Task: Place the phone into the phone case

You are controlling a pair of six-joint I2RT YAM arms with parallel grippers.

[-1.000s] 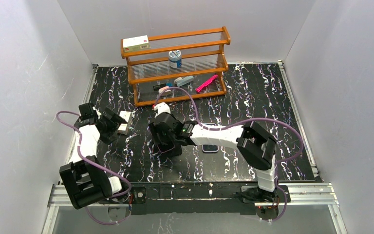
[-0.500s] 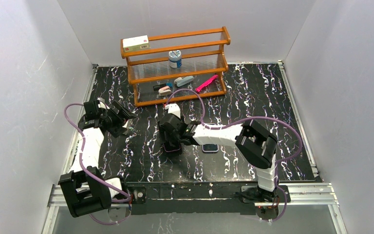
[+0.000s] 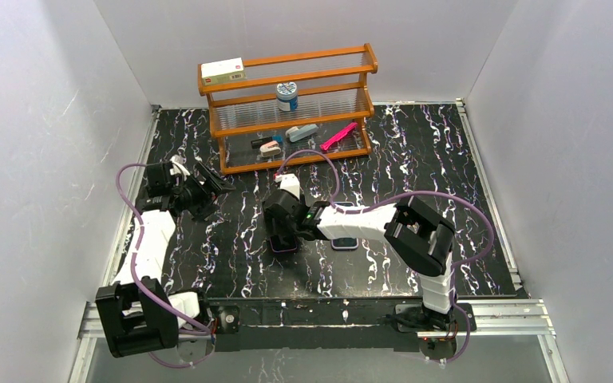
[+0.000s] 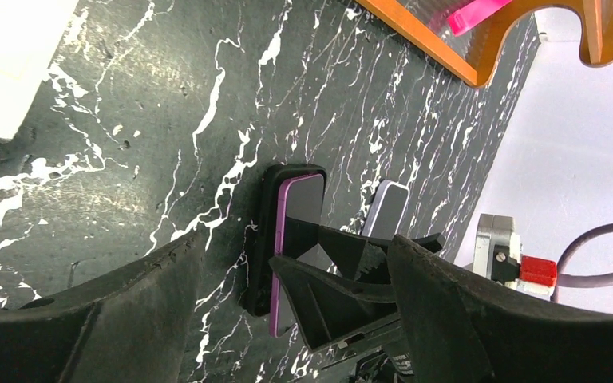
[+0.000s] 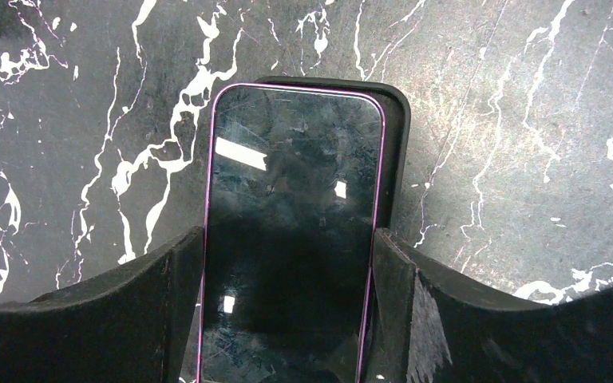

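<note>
vs 1 s back: left arm swung away, up toward rack (image 3: 303, 56). Right arm nudged slightly right. Left gripper (image 4: 295, 247): jaws apart, nothing between. Right gripper (image 5: 287, 247): jaws clamped on phone's long edges. Phone (image 5: 291, 159) screen up on phone case (image 5: 395, 128), mid-table (image 5: 527, 120). Offset sideways: black case rim shows along one long edge and round far end. Long axis parallel to case, running near edge to rack side. Free end points away from right wrist.

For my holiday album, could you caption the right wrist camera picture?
Jaws clasp the phone by its long edges over the phone case, whose black rim peeks out on the right.
</note>
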